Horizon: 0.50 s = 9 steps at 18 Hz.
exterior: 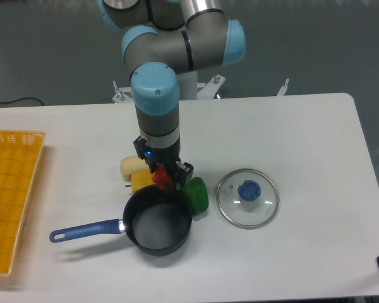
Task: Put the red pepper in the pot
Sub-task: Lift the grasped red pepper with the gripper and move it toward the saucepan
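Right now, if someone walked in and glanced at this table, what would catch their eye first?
Probably the grey and blue arm coming down mid-table, its gripper holding the red pepper just over the far rim of the pot. Next, the pot's long blue handle pointing left, the glass lid lying to its right, and the orange tray at the left edge.

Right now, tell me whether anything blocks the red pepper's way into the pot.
Nothing visible does. The pincer holds the red pepper just above the far rim of the pot, whose mouth is open. The glass lid lies apart on the table to its right, and the green pepper sits outside the rim.
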Each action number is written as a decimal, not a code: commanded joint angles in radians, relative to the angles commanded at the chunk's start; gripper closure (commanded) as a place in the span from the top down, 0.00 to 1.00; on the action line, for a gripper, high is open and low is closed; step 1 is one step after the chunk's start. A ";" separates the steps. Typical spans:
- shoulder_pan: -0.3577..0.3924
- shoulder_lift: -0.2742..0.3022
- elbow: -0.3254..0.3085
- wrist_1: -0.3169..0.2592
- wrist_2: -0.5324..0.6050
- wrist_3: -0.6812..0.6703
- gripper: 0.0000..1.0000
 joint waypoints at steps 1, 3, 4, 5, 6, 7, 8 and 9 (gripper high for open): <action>-0.002 -0.002 -0.003 0.002 0.003 -0.002 0.51; 0.000 0.002 -0.011 0.003 0.000 0.000 0.51; 0.000 0.002 -0.011 0.002 0.000 0.000 0.51; -0.002 0.000 -0.011 0.003 0.000 -0.005 0.51; -0.002 0.000 -0.008 0.003 -0.002 -0.006 0.51; -0.002 0.000 -0.005 0.003 -0.003 -0.008 0.51; -0.002 0.000 -0.003 0.003 -0.003 -0.012 0.51; -0.002 0.000 -0.003 0.003 -0.006 -0.020 0.51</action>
